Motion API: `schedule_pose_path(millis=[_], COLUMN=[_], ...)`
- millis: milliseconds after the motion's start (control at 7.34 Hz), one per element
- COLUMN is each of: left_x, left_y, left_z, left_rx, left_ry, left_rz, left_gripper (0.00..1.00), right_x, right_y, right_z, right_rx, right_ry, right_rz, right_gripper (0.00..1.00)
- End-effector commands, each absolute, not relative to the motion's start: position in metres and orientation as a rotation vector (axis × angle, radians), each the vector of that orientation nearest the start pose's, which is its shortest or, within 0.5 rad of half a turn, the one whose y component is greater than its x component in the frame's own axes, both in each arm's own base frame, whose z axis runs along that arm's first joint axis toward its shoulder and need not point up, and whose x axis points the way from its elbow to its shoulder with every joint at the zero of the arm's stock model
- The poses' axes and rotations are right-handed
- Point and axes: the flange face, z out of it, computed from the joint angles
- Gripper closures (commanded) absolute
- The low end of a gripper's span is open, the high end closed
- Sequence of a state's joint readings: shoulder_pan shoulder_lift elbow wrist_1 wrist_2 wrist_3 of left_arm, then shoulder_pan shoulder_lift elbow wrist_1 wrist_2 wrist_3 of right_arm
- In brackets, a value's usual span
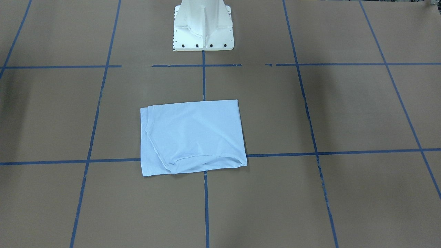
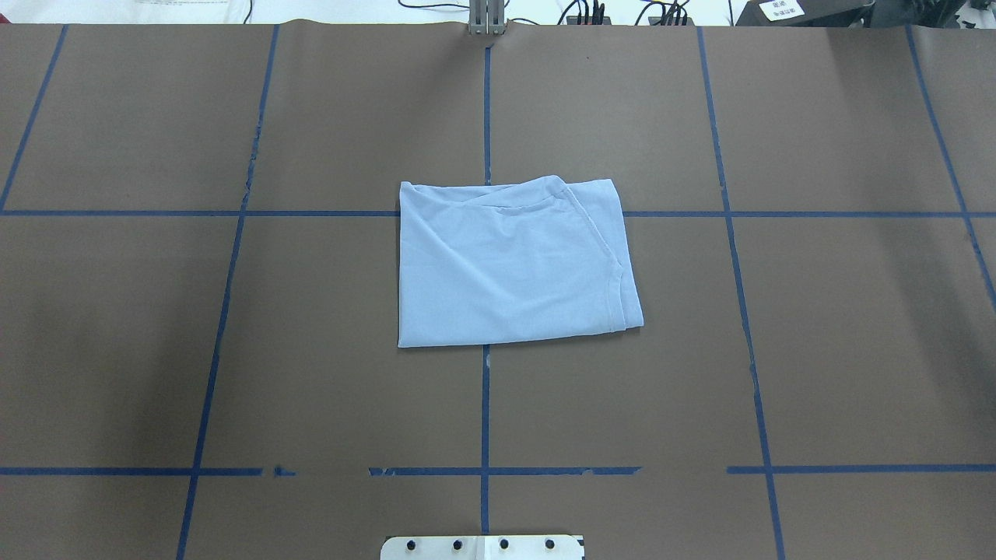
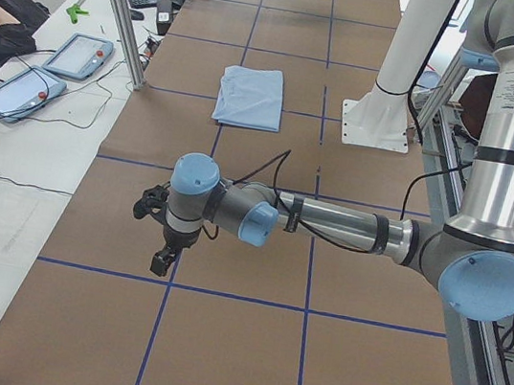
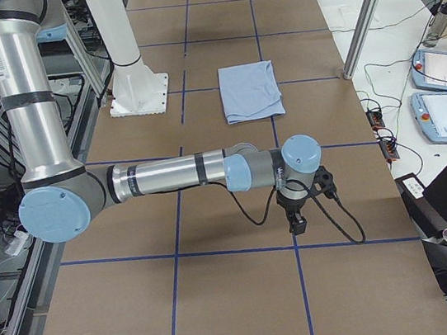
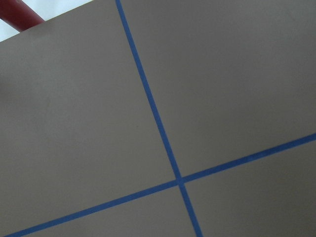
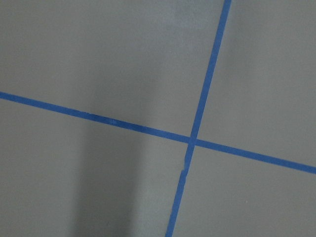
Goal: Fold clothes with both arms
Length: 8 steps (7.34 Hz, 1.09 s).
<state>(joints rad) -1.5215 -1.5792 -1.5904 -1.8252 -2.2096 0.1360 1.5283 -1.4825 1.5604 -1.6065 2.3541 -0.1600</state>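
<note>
T-shirt [image 2: 506, 264]: folded into a rectangle, flat at mid-table [image 2: 817, 350], near the white pedestal [image 1: 203, 31].
Left gripper [image 3: 162, 261]: hangs over the table's end, well apart from the T-shirt; spread of fingers cannot be told.
Right gripper [image 4: 297, 224]: likewise at the opposite end.

T-shirt [image 1: 193, 134] soft matt cloth; table cover [image 1: 344, 110] matt brown paper.
</note>
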Motion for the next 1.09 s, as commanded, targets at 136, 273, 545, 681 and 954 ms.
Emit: schedule_pose_path(millis=[136,273,545,681,954], left_x=[-0.050,-0.050,-0.051,-0.051,-0.046], left_y=[-0.495,-0.494,-0.491,-0.491,-0.484], left_z=[0.684,0.682,0.667,0.652,0.653], left_rx=[0.237,0.230,0.207,0.196,0.188], left_ry=[0.630,0.630,0.632,0.639,0.700], left_rz=[0.265,0.256,0.249,0.246,0.245], left_gripper=[0.00,0.00,0.00,0.00,0.00], right_x=[0.043,0.044,0.042,0.042,0.041], right_y=[-0.507,-0.491,-0.451,-0.451,-0.454], right_z=[0.626,0.632,0.625,0.629,0.643], right_rx=[0.073,0.053,0.007,0.012,0.043], right_ry=[-0.785,-0.788,-0.827,-0.826,-0.824], right_rz=[-0.185,-0.166,-0.034,-0.032,-0.046], right_gripper=[0.00,0.00,0.00,0.00,0.00])
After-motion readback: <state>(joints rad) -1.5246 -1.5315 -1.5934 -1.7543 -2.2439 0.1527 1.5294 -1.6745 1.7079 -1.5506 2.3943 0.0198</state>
